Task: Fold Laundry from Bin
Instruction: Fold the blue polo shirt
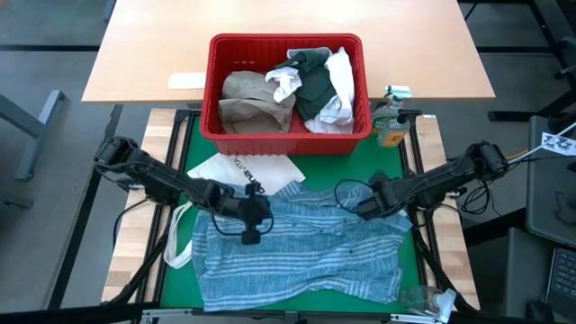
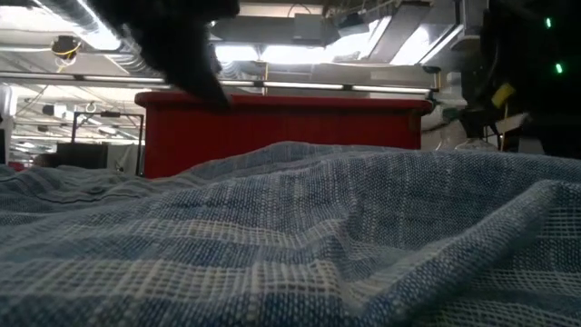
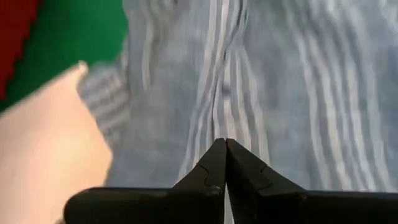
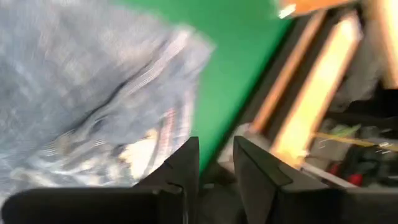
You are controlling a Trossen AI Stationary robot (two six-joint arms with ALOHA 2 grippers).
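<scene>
The blue-striped cloth (image 1: 306, 252) lies spread and wrinkled on the green mat (image 1: 193, 148); it fills the foreground of the low view (image 2: 290, 236). Its left part rests on a white tote bag (image 1: 243, 171). The red bin (image 1: 288, 142) stands at the far edge and holds tan (image 1: 252, 99), dark green (image 1: 315, 85) and white (image 1: 340, 72) laundry. My left gripper (image 1: 251, 232) hovers shut over the cloth's left part (image 3: 298, 74), with nothing between its fingers (image 3: 225, 146). My right gripper (image 1: 362, 207) stands open at the cloth's right far corner (image 4: 81, 81), its fingers (image 4: 214, 155) empty.
A bottle (image 1: 391, 126) stands right of the bin. Clear plastic (image 1: 432, 301) lies at the near right corner. A wooden table (image 1: 144, 54) extends behind the bin. The tote bag's strap (image 1: 175, 247) loops on the mat by its left edge.
</scene>
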